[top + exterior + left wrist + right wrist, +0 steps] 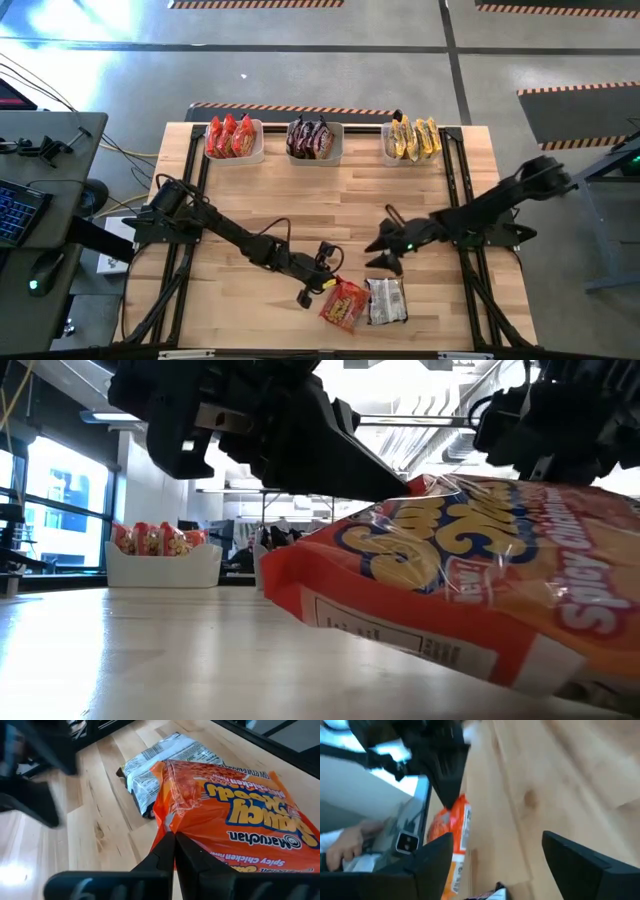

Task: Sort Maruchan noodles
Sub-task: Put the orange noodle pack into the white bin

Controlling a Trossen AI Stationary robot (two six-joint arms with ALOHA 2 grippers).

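A red-orange Maruchan packet (345, 306) is held up near the table's near edge, and a silver-and-dark packet (386, 300) lies flat on the table just to its right. My left gripper (325, 286) is at the red-orange packet's left side and is shut on it. My right gripper (378, 252) hovers open and empty above the table, a little beyond the silver packet. The left wrist view shows both packets (235, 820) (160, 765). The right wrist view shows the red-orange packet (457, 827) past the open fingers. My left gripper pinches the red-orange packet's left edge (167, 822) between its two shut fingers. The fingers come from the table's left, slanting down. The held edge (415, 485) is raised and the packet is tilted, all of it clear of the table.
Three pale bins stand along the far edge. The left one holds red packets (233, 138), the middle one dark packets (314, 138) and the right one yellow packets (412, 138). Bare wood lies between the bins and the grippers. A person's hand (342, 845) shows beyond the table.
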